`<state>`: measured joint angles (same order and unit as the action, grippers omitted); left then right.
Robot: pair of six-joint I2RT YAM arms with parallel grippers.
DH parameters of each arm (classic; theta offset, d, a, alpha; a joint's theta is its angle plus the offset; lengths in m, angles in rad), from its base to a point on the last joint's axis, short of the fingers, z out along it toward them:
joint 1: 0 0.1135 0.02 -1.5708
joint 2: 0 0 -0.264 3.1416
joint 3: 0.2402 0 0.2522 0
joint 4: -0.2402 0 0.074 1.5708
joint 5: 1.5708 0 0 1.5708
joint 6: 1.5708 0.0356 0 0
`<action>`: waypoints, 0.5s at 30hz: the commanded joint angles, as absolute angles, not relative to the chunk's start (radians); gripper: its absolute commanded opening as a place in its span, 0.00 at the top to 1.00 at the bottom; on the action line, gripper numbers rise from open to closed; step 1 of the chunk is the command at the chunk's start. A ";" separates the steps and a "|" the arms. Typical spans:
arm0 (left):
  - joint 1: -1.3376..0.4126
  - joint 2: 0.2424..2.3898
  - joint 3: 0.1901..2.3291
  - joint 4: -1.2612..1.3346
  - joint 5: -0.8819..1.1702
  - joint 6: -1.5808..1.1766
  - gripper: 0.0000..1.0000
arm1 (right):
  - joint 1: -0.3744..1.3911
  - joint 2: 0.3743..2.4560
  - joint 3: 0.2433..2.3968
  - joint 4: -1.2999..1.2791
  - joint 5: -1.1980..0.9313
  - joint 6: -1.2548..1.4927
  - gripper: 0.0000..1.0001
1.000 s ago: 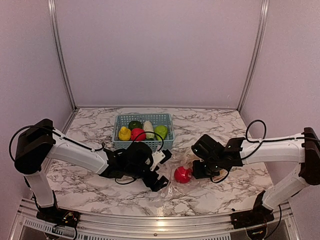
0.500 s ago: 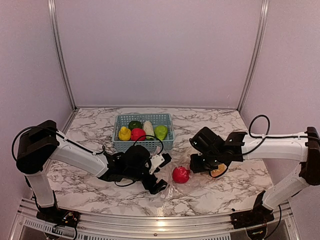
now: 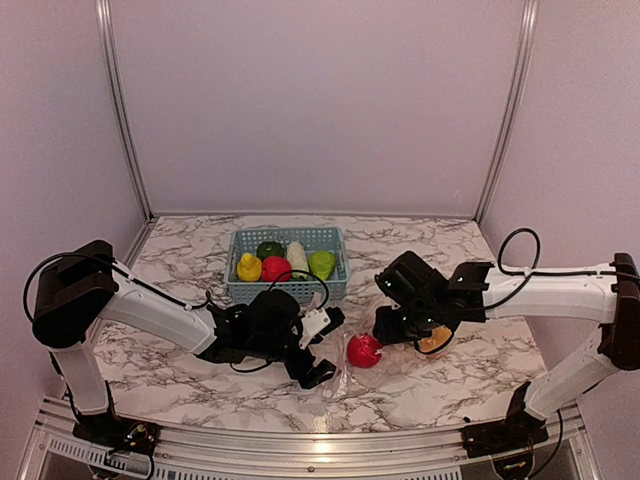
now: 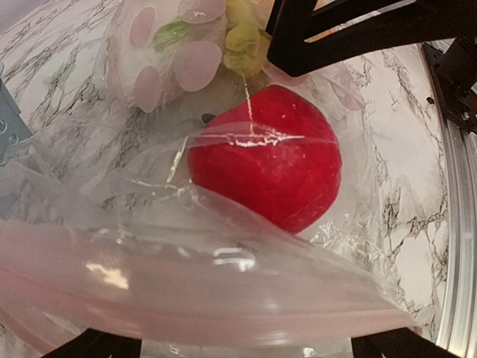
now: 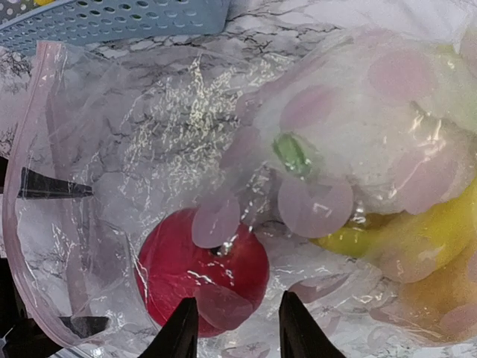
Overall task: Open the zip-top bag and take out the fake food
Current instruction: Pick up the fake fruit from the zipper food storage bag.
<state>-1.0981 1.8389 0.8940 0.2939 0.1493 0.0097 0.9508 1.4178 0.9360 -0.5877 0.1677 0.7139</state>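
Note:
The clear zip-top bag lies on the table between the arms. A red apple sits near its mouth, with a white cauliflower, a yellow banana and an orange deeper in. My left gripper is open at the bag's mouth. The pale zipper strip stretches across between its spread fingers, and the apple is just beyond. My right gripper is open above the bag. Its fingertips are over the apple, outside the plastic.
The light blue basket stands behind the bag and holds several toy fruits: yellow, red, white and green ones. Its wall shows at the top of the right wrist view. The table's metal front edge is close to the bag.
My right gripper has moved a little back and up, still close to the apple. The left gripper and the bag's mouth have barely shifted.

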 commanded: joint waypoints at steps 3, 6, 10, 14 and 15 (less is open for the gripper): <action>-1.104 1.807 0.882 0.321 0.171 0.020 0.01 | 0.960 1.437 0.902 -0.540 0.141 0.736 0.67; -1.105 1.807 0.882 0.324 0.177 0.020 0.01 | 0.960 1.441 0.883 -0.520 0.137 0.743 0.70; -1.104 1.807 0.885 0.318 0.183 0.020 0.01 | 0.960 1.461 0.874 -0.505 0.130 0.742 0.75; -1.104 1.810 0.887 0.317 0.191 0.019 0.01 | 0.959 1.485 0.876 -0.484 0.121 0.730 0.75; -1.104 1.812 0.888 0.314 0.190 0.020 0.01 | 0.959 1.493 0.880 -0.483 0.120 0.726 0.75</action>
